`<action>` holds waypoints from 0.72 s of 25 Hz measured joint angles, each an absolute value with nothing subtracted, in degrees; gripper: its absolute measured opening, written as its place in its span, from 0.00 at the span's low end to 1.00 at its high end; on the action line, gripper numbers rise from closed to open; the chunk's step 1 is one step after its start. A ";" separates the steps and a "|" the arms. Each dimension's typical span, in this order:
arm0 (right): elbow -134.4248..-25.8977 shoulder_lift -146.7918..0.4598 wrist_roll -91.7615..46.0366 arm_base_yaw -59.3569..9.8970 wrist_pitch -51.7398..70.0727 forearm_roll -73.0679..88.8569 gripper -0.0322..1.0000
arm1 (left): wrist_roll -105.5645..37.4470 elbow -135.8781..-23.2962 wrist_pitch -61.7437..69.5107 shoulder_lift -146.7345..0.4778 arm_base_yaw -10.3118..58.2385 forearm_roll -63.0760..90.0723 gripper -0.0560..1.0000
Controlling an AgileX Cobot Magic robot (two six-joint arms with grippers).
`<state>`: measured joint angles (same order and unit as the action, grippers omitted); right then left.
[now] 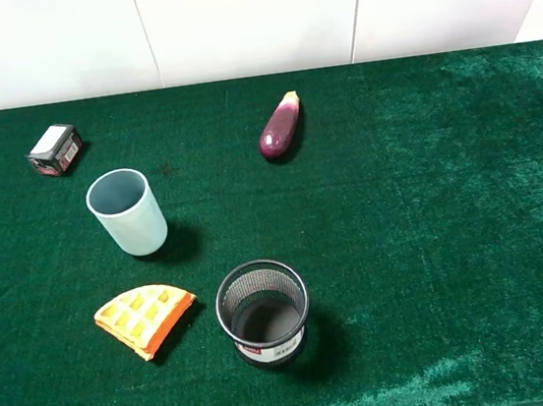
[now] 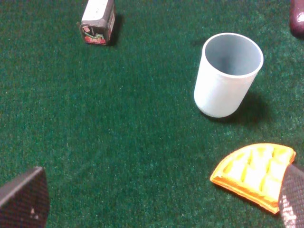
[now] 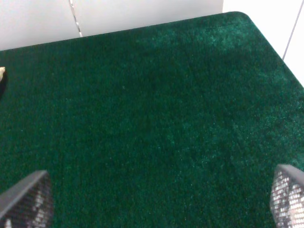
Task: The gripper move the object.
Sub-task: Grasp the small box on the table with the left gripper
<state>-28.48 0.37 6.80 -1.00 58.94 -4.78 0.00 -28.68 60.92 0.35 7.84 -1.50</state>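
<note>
The box (image 1: 55, 149) lies flat on the green table (image 1: 435, 242) in the far left corner, white label up. Its long axis runs roughly near to far, slanting a little to the right at the far end. The red-marked end faces the near side, towards the left wrist camera (image 2: 98, 21).

The cup (image 1: 127, 213) stands upright near the box on its near-right side, apart from it. A waffle piece (image 1: 144, 318) lies nearer still, with a mesh holder (image 1: 263, 313) to its right. An eggplant (image 1: 281, 126) lies well apart from the box, near the far edge.

The left claw (image 2: 157, 199) is spread wide over bare cloth, holding nothing, well short of the box. The right claw (image 3: 156, 197) is likewise spread wide and holds nothing, over the table's right side.
</note>
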 joint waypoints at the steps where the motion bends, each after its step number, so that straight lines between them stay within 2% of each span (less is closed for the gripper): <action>1: -28.48 0.37 6.80 -1.00 58.94 -4.78 0.70 | 0.00 -28.68 60.92 0.35 7.84 -1.50 0.98; 13: -28.48 0.37 6.80 -1.00 58.94 -4.72 0.70 | 0.00 -28.68 60.92 0.27 7.84 -1.55 0.98; 18: -28.48 0.37 6.80 -1.00 58.94 -4.72 0.70 | 0.00 -30.32 61.19 -5.61 7.84 -1.55 0.98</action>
